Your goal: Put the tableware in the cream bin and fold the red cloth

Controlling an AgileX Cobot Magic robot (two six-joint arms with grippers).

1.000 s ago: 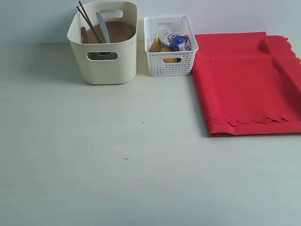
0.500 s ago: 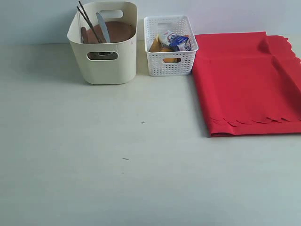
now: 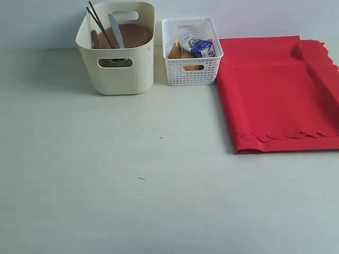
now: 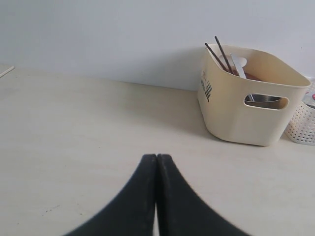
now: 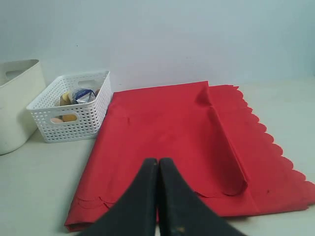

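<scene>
The cream bin (image 3: 117, 58) stands at the back left and holds the brown plate (image 3: 130, 36), dark chopsticks (image 3: 98, 20), steel knife (image 3: 116, 29) and a steel cup (image 3: 114, 62) seen through the handle hole. The bin (image 4: 246, 98) also shows in the left wrist view, well beyond my left gripper (image 4: 156, 157), which is shut and empty over bare table. The red cloth (image 3: 278, 90) lies folded at the right, scalloped edges showing. My right gripper (image 5: 158, 161) is shut and empty, short of the near edge of the cloth (image 5: 167, 123). Neither arm appears in the exterior view.
A white lattice basket (image 3: 190, 50) with a milk carton (image 3: 201, 47) and food items stands between the bin and the cloth. A pale wall runs behind the table (image 3: 132, 174).
</scene>
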